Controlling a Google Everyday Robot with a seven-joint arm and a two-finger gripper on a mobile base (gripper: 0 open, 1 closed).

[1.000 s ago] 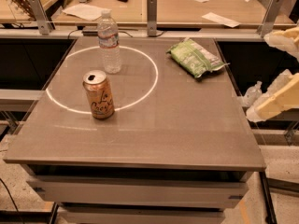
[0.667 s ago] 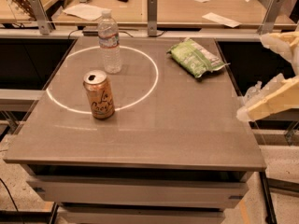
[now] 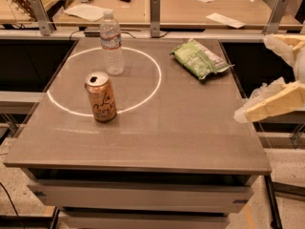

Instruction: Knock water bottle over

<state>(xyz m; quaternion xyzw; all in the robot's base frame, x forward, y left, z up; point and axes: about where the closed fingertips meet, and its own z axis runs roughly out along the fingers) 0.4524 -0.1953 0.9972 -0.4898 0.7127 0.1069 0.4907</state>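
Observation:
The water bottle [image 3: 111, 43] is clear plastic with a white cap and a white-and-red label. It stands upright at the back left of the grey table [image 3: 190, 128], inside a white ring of light. My gripper [image 3: 253, 78] is at the right edge of the view, beside the table's right side and far from the bottle. Its two cream-coloured fingers [image 3: 274, 104] are spread apart with nothing between them.
An orange-tan drink can [image 3: 100, 97] stands upright in front of the bottle, on the near edge of the ring. A green snack bag [image 3: 200, 58] lies at the back right. Metal posts and a wooden desk with papers stand behind the table.
My gripper has moved a little to the left, toward the table's right edge. The bottle, can and bag have not moved.

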